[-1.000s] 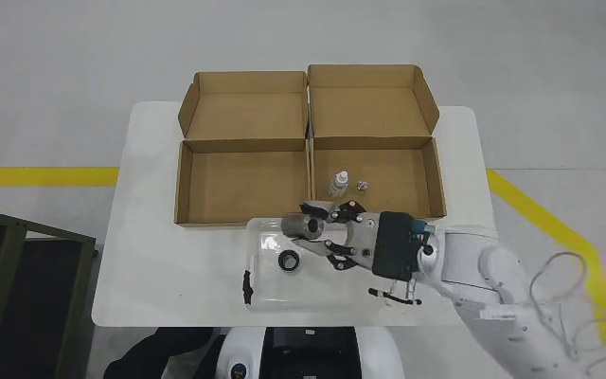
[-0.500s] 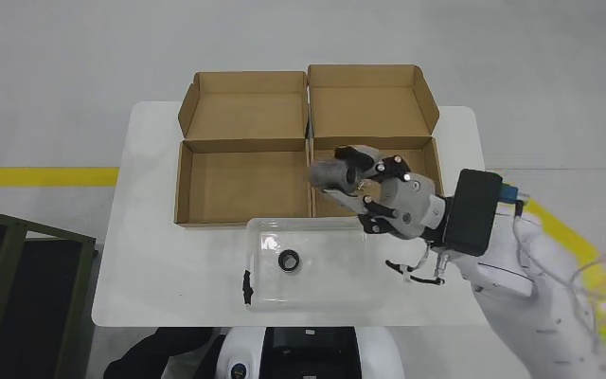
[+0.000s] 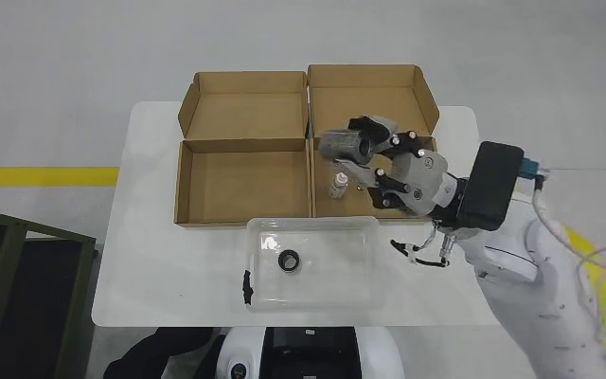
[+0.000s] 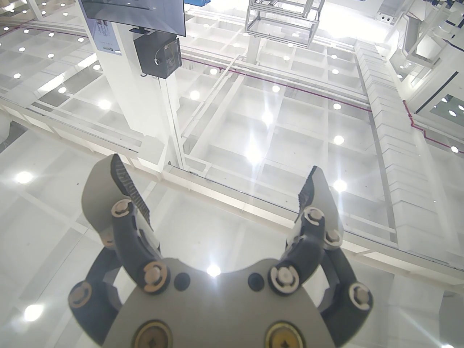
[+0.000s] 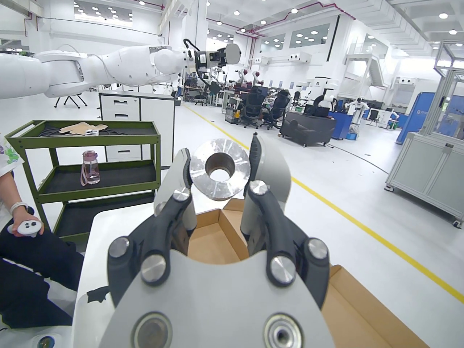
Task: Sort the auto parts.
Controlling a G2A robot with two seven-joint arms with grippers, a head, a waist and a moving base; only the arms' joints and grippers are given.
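My right gripper (image 3: 352,145) is shut on a grey metal cylinder with a centre hole (image 3: 343,146), held in the air over the back left corner of the right cardboard box (image 3: 407,178). The right wrist view shows the cylinder's bored face (image 5: 220,173) between the fingers (image 5: 266,168). A small white bottle-shaped part (image 3: 338,183) and a tiny part (image 3: 361,187) lie in that box. A black ring part (image 3: 288,261) sits in the clear plastic bin (image 3: 355,284). My left gripper (image 4: 214,190) is open, holds nothing, and points at the ceiling.
An empty left cardboard box (image 3: 241,185) stands beside the right one, both with their lids folded back. A small black piece (image 3: 247,287) hangs at the bin's left edge. A green cart (image 5: 90,168) stands beyond the table's left side.
My right gripper lifted the metal cylinder out of the clear bin and carried it away from the robot, up over the right box. The black ring stayed in the bin.
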